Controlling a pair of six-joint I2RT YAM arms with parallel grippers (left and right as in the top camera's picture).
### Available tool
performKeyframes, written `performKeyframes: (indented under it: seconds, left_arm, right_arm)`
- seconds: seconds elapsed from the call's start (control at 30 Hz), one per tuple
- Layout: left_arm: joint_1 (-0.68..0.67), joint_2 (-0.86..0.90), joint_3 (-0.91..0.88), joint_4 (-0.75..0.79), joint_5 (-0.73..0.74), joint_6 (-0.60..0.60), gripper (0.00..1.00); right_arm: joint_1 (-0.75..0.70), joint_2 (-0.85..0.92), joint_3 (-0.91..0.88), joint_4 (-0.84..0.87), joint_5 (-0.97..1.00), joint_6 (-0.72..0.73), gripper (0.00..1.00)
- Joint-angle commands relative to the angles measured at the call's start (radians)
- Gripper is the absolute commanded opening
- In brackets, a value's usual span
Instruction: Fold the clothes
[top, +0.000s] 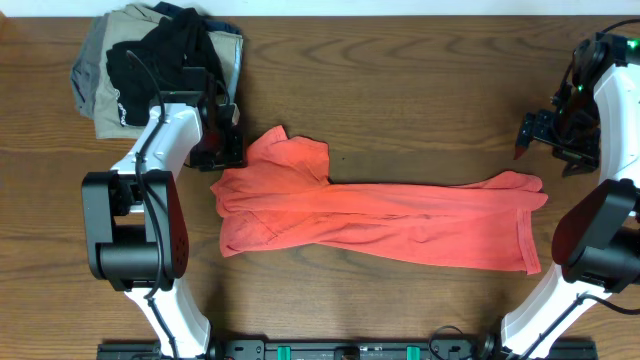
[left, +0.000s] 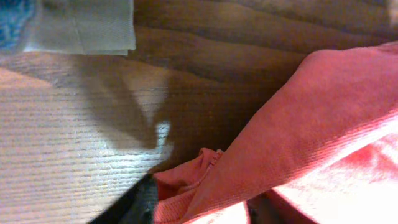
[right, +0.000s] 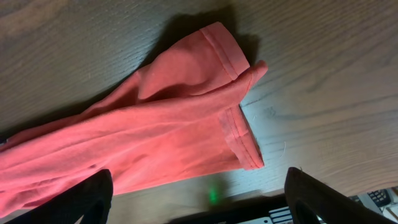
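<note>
Left pincer: my left pincer (top: 222, 152) sits low at the far-left corner of the T-shirt (top: 380, 220). In my wrist view cloth bunches against one dark finger (left: 134, 202), but I cannot tell whether I am clamped on it or merely resting there.
Right pincer: my right pincer (top: 545, 135) has its jaws spread wide with nothing between them. It hangs just beyond the shirt's right end, on the far side, not touching the cloth.
T-shirt position: it lies mid-tabletop (top: 400, 90) between my two arms, gathered into a long narrow band.
Long axis: it runs left to right, sagging slightly nearer toward the right.
Pointing: the wider end, with a flap sticking out toward the far side, is on the left. The hemmed end (right: 239, 134) points right.
Step in hand: I judge this a lengthwise fold laid down, with the cross fold not yet made.
Next move: it calls for my left pincer alone to grip the far-left flap, then draw it in.
Beyond: a pile of other garments (top: 150, 55) sits at the far left, apart from the shirt.
</note>
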Motion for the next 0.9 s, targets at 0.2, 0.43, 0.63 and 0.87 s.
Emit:
performKeyframes:
  seconds: [0.2, 0.43, 0.63, 0.87]
  left_arm:
    - [-0.001, -0.018, 0.013, -0.013, 0.01, -0.014, 0.06]
    - [-0.001, -0.119, 0.016, -0.063, 0.014, -0.079, 0.06]
    - [-0.004, -0.236, 0.016, -0.182, 0.047, -0.1, 0.06]
    - [-0.004, -0.249, 0.012, -0.349, 0.048, -0.123, 0.06]
  right_arm:
    - [0.008, 0.0, -0.007, 0.003, -0.003, 0.004, 0.81]
    - [0.008, 0.0, -0.007, 0.006, -0.004, 0.004, 0.78]
    - [0.008, 0.0, -0.022, 0.021, -0.004, 0.003, 0.78]
    - [0.008, 0.0, -0.079, 0.043, -0.004, 0.003, 0.78]
